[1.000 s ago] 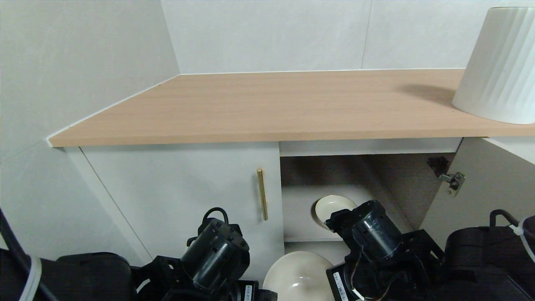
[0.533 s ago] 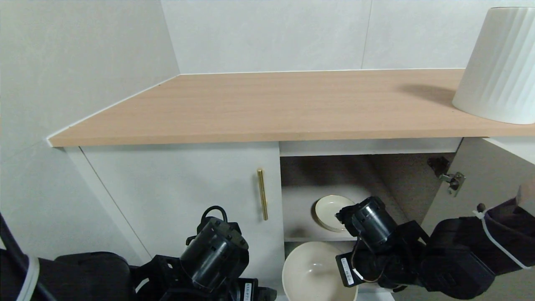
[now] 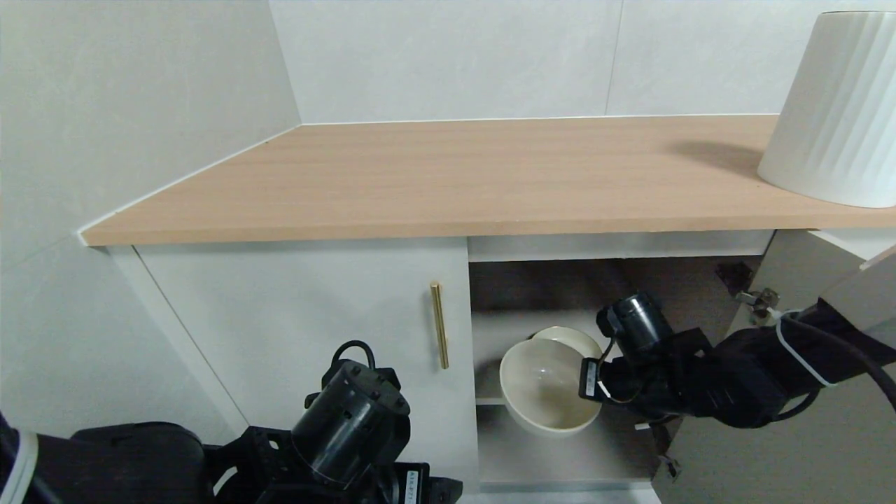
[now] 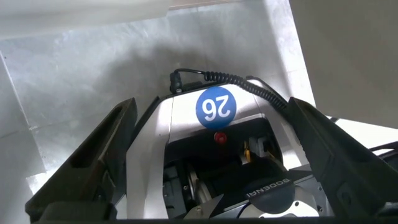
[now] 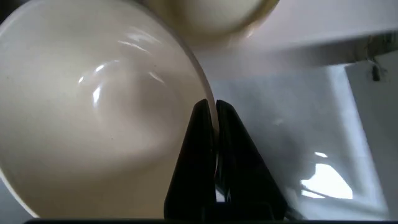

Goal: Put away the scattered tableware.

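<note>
Head view: set high, facing forward and down across the wooden surface [image 3: 448,175] into the open cabinet [image 3: 532,283]. Right wrist view: very close behind the right hand [image 5: 213,118], sharing the bowl [image 5: 93,99] and the shelf dish [image 5: 211,12] with the head view. Left wrist view: close, looking out between the spread fingers of the left hand [image 4: 211,109].

The right end effector [image 3: 592,383] has moved the bowl [image 3: 542,381] into the open cabinet [image 3: 560,287].

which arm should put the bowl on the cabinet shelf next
Right. The right end effector grips the bowl by its rim and holds it at the open cabinet, in front of the shelf with the small dish. The left end effector is open, empty, and low before the closed door.
</note>
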Motion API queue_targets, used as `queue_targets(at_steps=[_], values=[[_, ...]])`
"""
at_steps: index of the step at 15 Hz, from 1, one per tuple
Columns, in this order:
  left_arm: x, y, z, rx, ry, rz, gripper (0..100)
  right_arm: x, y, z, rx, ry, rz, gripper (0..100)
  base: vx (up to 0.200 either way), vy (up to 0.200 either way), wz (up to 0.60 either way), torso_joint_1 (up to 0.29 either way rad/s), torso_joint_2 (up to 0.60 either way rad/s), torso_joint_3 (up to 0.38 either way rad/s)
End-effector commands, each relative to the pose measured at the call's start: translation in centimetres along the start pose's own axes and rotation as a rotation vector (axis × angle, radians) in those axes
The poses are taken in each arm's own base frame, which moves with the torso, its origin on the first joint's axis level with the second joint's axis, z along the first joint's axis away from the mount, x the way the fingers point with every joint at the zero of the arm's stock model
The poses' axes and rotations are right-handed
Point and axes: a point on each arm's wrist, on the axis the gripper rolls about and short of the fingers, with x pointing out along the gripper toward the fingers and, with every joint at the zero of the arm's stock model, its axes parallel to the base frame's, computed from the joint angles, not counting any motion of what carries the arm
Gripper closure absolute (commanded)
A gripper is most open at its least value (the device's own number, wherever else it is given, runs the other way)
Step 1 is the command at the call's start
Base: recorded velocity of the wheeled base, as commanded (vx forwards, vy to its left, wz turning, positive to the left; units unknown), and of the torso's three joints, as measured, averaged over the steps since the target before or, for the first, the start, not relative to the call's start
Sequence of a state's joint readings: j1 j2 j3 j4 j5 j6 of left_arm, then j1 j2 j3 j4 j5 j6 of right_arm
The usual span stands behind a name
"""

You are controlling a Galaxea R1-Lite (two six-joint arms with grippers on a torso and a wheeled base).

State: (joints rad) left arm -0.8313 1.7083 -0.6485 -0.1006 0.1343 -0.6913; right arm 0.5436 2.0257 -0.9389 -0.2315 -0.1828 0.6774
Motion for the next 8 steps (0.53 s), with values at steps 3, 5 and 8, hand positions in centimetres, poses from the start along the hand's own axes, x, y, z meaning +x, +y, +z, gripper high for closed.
queue_targets(at_steps=[3, 5, 8], values=[[-0.1, 0.0, 0.0, -0.001, -0.004, -0.003, 0, 1.8, -0.8, 2.2, 0.128, -0.043, -0.019, 100, 0.000, 0.000, 0.00, 0.000, 0.00, 0.000], [-0.1, 0.0, 0.0, -0.001, -0.004, -0.003, 0, 3.1, -1.0, 2.9, 0.184, -0.074, -0.046, 100, 0.000, 0.000, 0.00, 0.000, 0.00, 0.000], [-0.1, 0.0, 0.1, -0.001, -0.004, -0.003, 0, 6.0, -1.6, 3.8, 0.216, -0.152, -0.135, 100, 0.000, 0.000, 0.00, 0.000, 0.00, 0.000]])
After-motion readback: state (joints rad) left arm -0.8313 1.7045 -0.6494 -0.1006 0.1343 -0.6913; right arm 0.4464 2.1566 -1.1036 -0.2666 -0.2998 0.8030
